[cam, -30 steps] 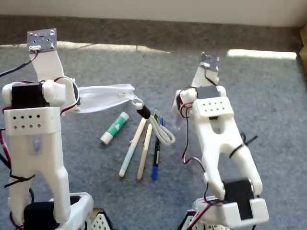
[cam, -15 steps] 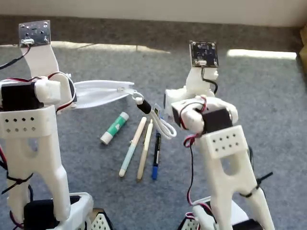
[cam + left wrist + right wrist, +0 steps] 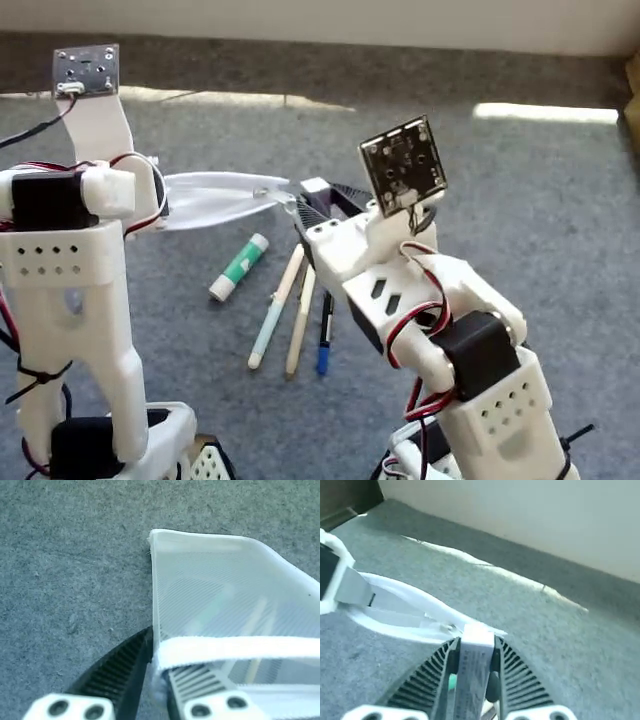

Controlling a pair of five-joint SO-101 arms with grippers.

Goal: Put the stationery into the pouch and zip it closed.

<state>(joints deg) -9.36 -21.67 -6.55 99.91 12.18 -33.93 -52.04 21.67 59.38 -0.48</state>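
A translucent white mesh pouch (image 3: 215, 198) hangs just above the grey carpet, its mouth facing the right arm. My left gripper (image 3: 152, 680) is shut on the pouch (image 3: 225, 595) at its corner edge. My right gripper (image 3: 322, 200) is at the pouch's open end, shut on a white rectangular item (image 3: 472, 667) with print on it. The pouch's zipper rim (image 3: 405, 610) lies just beyond those fingers. On the carpet lie a green-and-white glue stick (image 3: 240, 266), a light blue pen (image 3: 273, 312), a beige pen (image 3: 298, 325) and a dark blue pen (image 3: 325, 335).
The carpet (image 3: 540, 200) spreads open to the right and at the back. A pale wall (image 3: 545, 515) runs along the far edge. The right arm's body (image 3: 450, 350) rises over the carpet beside the pens.
The right arm has swung up and left to the pouch's mouth, carrying the white item; the looped cord is hidden behind the right gripper. The left arm keeps holding the pouch.
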